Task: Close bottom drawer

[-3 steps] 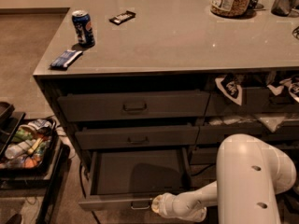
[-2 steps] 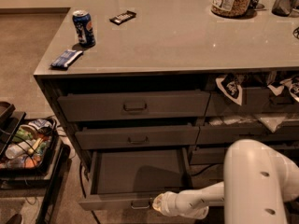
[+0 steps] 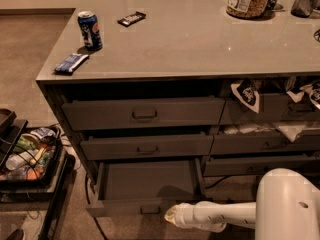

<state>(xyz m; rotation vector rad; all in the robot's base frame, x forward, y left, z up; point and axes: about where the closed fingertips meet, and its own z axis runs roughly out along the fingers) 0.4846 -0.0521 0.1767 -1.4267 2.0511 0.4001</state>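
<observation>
Currently bottom drawer open; gripper low, just beside its front.

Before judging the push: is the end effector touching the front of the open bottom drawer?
Cannot tell. In the camera view the end effector overlaps the right part of the bottom drawer front, with no plain contact or gap.

Office kitchenette: soda can on counter; tool by bottom drawer.

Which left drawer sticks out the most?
The bottom drawer: you can see its dark inside. The top drawer and middle drawer barely stick out. The gripper sits by the bottom drawer's front, right of the handle.
</observation>
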